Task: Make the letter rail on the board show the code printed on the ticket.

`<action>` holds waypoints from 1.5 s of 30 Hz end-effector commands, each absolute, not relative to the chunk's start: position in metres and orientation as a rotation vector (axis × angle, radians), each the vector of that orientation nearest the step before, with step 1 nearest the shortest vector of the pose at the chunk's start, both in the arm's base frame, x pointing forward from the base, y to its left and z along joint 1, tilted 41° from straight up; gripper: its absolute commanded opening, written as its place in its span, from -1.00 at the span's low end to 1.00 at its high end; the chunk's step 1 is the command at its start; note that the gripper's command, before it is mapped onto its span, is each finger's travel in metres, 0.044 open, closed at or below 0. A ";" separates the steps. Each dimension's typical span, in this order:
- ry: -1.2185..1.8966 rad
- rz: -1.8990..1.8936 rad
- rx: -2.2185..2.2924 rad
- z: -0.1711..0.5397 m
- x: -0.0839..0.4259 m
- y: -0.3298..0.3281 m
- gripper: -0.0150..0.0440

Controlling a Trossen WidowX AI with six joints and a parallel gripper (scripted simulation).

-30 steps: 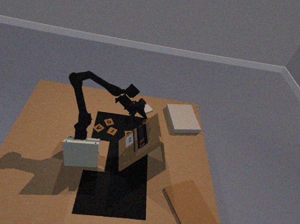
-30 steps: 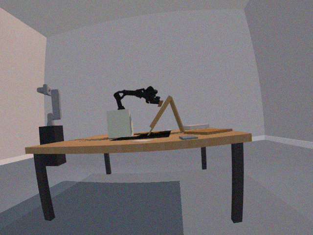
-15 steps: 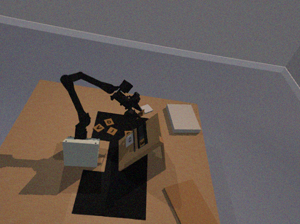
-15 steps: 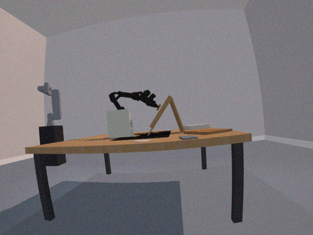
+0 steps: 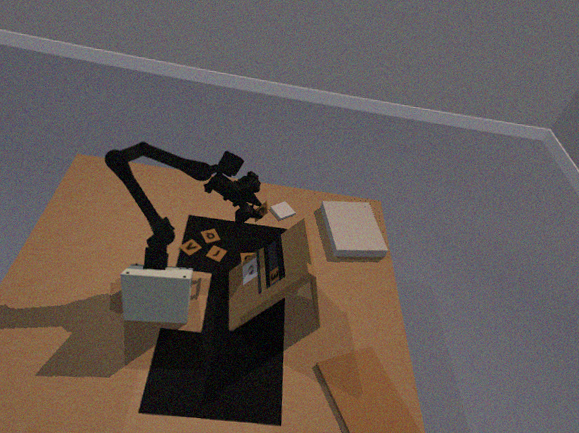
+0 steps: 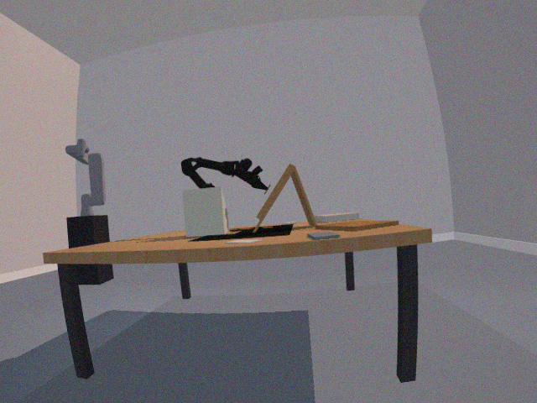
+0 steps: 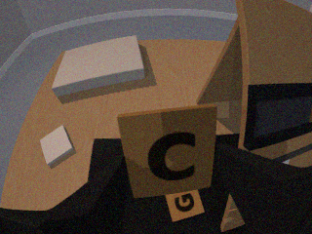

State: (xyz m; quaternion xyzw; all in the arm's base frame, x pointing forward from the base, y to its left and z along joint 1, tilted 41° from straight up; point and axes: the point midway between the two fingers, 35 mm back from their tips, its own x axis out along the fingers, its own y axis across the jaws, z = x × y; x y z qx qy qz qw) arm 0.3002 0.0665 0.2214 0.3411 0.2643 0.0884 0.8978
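Note:
My gripper [image 5: 255, 214] [image 6: 265, 188] is shut on the C tile [image 5: 263, 210] [image 6: 268, 188] [image 7: 141, 146], whose letter looks upright in the wrist view. It holds the tile in the air off the far side edge of the tilted board [image 5: 243, 306] [image 6: 275, 191] [image 7: 283, 58], clear of the rail [image 5: 274, 254] [image 7: 280, 114]. A tile [image 5: 274, 275] that looks like a 3 sits in the rail. The ticket [image 5: 249, 272] is beside the rail; its print is too small to read. Loose on the mat lie a G tile [image 7: 184, 204], a V tile [image 5: 190, 247], a J tile [image 5: 216, 253] and one with a round letter [image 5: 210, 235].
A large white block [image 5: 354, 230] [image 7: 102, 63] and a small white block [image 5: 282, 211] [image 7: 57, 146] lie beyond the board. A wooden slab [image 5: 368, 406] lies at the right. A blue-grey block [image 6: 323, 235] is near the counter edge. The pale box [image 5: 155, 296] [image 6: 201, 212] stands by the arm's base.

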 end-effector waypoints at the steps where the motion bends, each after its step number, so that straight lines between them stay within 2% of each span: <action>1: 0.554 0.196 0.696 0.216 0.305 0.072 -0.49; 12: 0.551 0.195 0.699 0.199 0.338 0.086 -0.49; 45: 0.551 0.195 0.699 0.192 0.336 0.079 -0.49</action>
